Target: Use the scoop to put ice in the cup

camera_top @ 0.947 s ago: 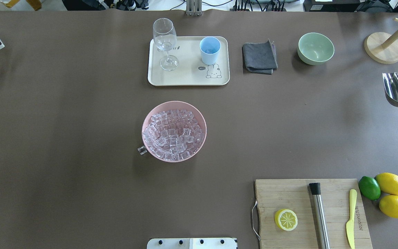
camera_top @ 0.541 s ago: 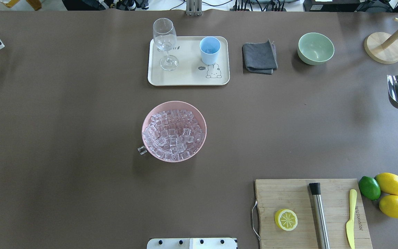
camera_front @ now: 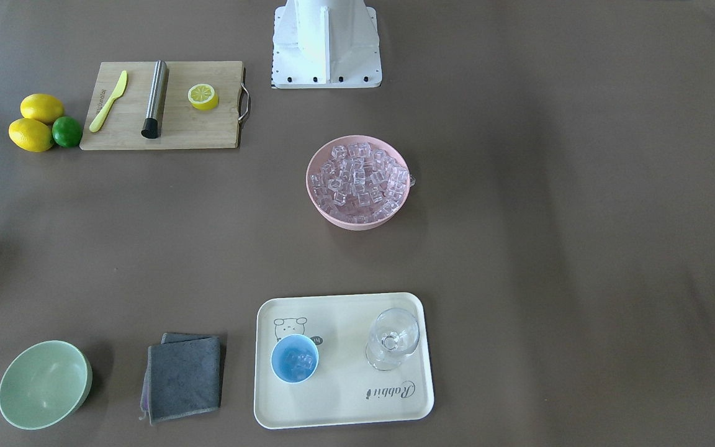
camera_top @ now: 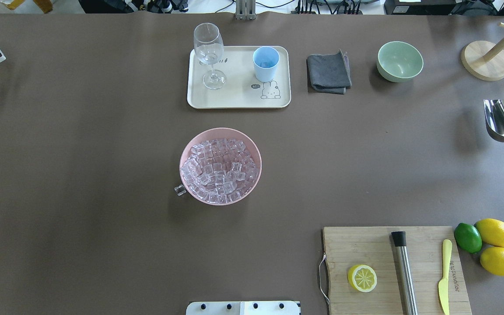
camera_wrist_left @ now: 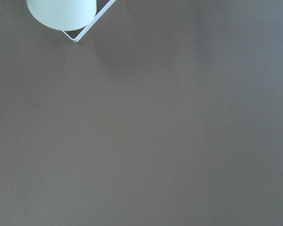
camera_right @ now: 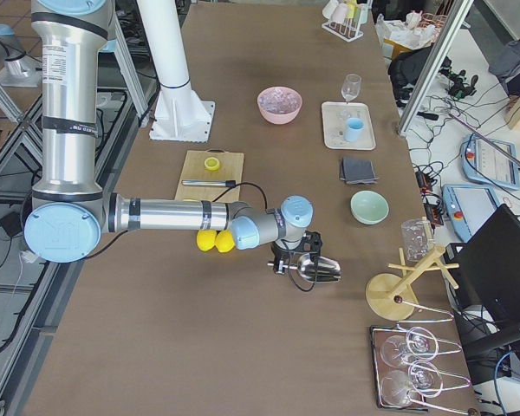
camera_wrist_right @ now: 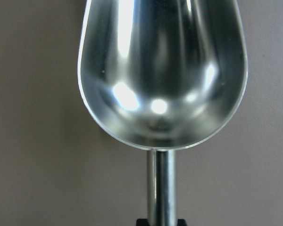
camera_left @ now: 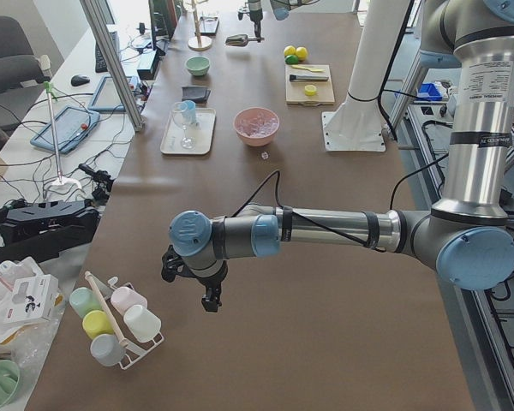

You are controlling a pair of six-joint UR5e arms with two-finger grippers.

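small round light blue cup (camera_top: 265,63): coloured pale sky blue all over.
clear glassy ice cubes (camera_top: 219,170): seen as colourless, with white glints.
shiny silver metal scoop (camera_wrist_right: 162,70): silvered, streaked with bright reflections.
round pink bowl (camera_top: 220,129): tinted soft pink.
cream rectangular tray (camera_top: 234,94): printed with a dark-lined rabbit and script lettering.
folded grey cloth (camera_top: 328,71): dyed dark grey.
pale green bowl (camera_top: 399,61): coloured mint green.

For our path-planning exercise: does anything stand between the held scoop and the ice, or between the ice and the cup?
Nothing visible does. Bare table separates scoop and ice; between ice and cup, only table and the tray's rim.
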